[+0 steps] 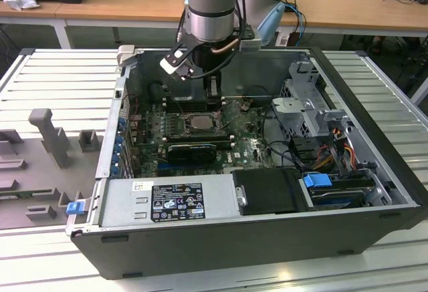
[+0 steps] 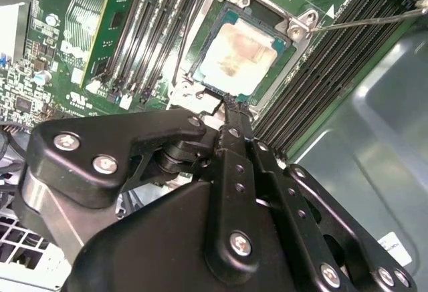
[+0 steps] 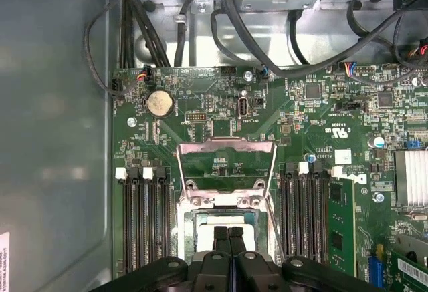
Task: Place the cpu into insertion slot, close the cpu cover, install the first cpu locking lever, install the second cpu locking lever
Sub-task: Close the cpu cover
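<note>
Pale silvery metal tops the cpu (image 2: 237, 55), which lies flat inside the insertion slot (image 2: 267, 18), its face blotched with a brownish stain. The slot sits near the middle of the green circuit board (image 3: 200, 98), between two banks of long black memory slots (image 3: 144, 225). The cpu cover (image 3: 226, 148) is swung open, its thin metal frame tipped away from the slot so that the board shows through its large central cut-out. A thin metal lever (image 2: 361, 19) reaches out from one corner of the slot, unlatched.

The gripper (image 3: 228, 232) hangs right at the slot's edge nearest the cover, its two black fingers (image 2: 234, 131) pressed together with nothing visible between them. A round coin battery (image 3: 160, 103) sits on the board beyond the cover.

In the exterior view the arm (image 1: 210, 11) reaches down into the open computer case (image 1: 374, 205), which lies on a ribbed metal table (image 1: 60, 71).
</note>
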Action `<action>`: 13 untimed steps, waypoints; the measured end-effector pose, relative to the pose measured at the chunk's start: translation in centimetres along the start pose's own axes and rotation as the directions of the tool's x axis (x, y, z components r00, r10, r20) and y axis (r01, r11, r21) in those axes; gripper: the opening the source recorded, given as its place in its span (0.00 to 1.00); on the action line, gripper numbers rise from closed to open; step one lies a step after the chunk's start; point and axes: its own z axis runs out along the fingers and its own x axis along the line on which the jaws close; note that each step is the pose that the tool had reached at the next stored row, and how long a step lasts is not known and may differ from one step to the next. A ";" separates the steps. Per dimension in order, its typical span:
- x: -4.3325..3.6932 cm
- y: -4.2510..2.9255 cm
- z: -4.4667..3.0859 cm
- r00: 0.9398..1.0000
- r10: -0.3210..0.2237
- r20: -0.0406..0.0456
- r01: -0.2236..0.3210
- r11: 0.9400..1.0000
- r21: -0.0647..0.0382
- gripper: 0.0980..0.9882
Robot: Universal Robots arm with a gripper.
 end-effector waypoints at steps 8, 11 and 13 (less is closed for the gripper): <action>0.02 0.06 -0.86 1.000 0.000 0.000 0.000 1.000 0.000 0.01; 0.03 0.10 -1.26 1.000 0.000 0.000 0.000 1.000 0.000 0.01; 0.03 0.12 -1.65 1.000 0.000 0.000 0.000 1.000 0.000 0.01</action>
